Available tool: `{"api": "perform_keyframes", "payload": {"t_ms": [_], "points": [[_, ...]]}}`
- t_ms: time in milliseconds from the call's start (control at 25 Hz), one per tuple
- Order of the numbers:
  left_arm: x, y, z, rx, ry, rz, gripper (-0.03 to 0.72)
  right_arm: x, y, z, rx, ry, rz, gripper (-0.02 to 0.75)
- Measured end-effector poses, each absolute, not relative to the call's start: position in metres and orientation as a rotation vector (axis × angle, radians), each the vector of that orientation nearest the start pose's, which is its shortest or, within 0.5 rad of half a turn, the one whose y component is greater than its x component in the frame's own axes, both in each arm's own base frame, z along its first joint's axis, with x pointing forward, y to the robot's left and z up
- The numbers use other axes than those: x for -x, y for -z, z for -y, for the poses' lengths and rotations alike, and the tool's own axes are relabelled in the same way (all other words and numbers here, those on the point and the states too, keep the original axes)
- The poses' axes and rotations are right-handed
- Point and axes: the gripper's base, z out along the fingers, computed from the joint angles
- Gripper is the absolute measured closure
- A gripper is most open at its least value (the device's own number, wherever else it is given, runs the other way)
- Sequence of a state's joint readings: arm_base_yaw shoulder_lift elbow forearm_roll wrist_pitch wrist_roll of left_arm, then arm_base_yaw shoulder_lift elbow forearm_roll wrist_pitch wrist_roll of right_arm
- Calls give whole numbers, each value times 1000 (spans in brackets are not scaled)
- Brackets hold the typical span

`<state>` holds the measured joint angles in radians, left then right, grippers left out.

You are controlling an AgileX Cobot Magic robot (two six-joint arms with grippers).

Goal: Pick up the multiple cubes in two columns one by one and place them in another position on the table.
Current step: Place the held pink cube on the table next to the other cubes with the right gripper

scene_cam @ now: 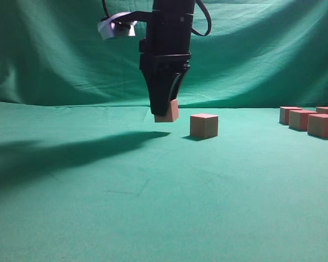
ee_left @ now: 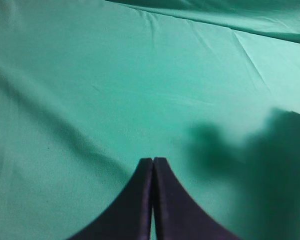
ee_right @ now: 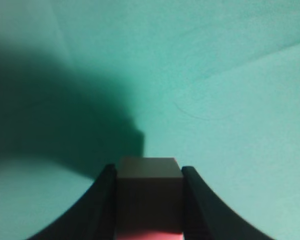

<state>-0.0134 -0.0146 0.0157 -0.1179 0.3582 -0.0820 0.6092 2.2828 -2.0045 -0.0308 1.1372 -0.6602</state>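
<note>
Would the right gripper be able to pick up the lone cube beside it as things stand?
Probably not yet: the right gripper is already shut on a cube. The lone cube itself stands unobstructed on the table.

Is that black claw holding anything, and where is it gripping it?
Yes: the right gripper pinches one cube by two opposite side faces, above the table.

The right hand (scene_cam: pixel 165 112) is matte black, a blocky housing narrowing to two tapered fingers (ee_right: pixel 102 200) with curved outer edges. Above the housing, black cables loop out from the arm, and left of it sits a small pale grey-white camera unit (scene_cam: pixel 115 26). The left hand (ee_left: pixel 152 200) has the same black, curved fingers.
</note>
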Motion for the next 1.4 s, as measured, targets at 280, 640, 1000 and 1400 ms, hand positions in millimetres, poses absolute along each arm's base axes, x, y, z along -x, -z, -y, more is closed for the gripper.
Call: {"api": "perform_keyframes", "payload": {"t_ms": [280, 640, 1000, 1400], "points": [[-53, -177, 4, 136, 182, -1839, 688, -407, -186, -270, 1729, 79, -2341, 474], [-53, -177, 4, 136, 182, -1839, 688, -411, -179, -271, 1726, 82, -2336, 474], [-53, -177, 4, 136, 182, -1839, 688, -408, -179, -274, 1701, 0, -2356, 474], [-53, -177, 4, 136, 182, -1839, 688, -407, -178, -272, 1722, 11, -2372, 474]]}}
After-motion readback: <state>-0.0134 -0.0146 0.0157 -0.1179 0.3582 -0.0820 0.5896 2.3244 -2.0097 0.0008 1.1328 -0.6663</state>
